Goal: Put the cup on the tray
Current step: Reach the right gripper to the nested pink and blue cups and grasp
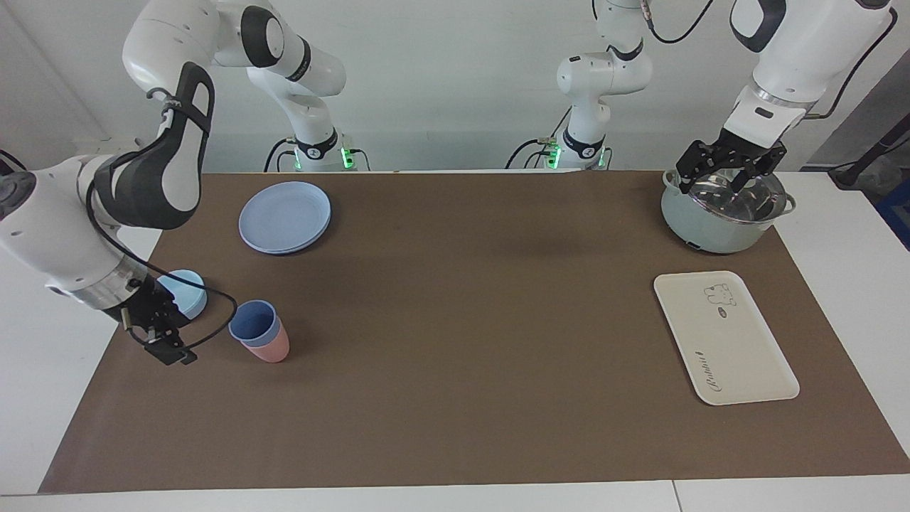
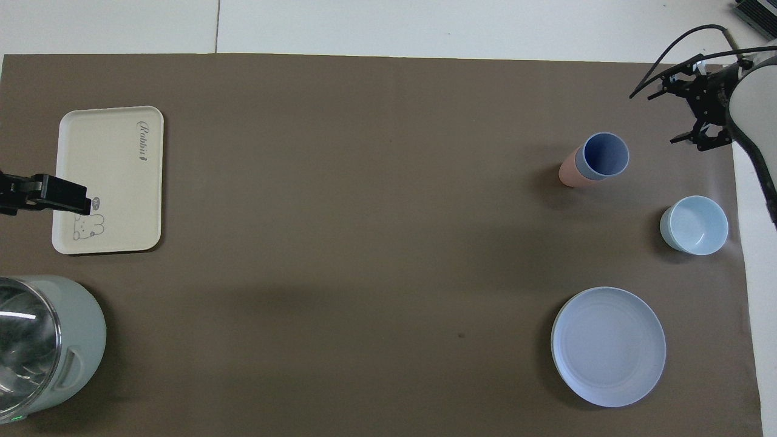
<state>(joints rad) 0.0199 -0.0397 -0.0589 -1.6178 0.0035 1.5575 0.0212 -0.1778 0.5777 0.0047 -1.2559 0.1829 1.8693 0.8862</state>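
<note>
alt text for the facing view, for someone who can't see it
The right tool is low beside the blue cup, which sits nested in a pink cup. The left tool waits high over the bare tray, near a pot.

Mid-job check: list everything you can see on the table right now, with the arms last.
cup: one, periwinkle blue, nested in the pink cup, toward the right arm's end
pink cup: one, salmon, upright on the mat
bowl: one, light blue, beside the cups
plate: one, blue, nearer the robots than the cups
tray: one, cream, left arm's end
pot: one, pale green, glass lid, nearer the robots than the tray
mat: one, brown, covers the table
right tool: open, low over the mat beside the cups
left tool: open, waits high over the tray
</note>
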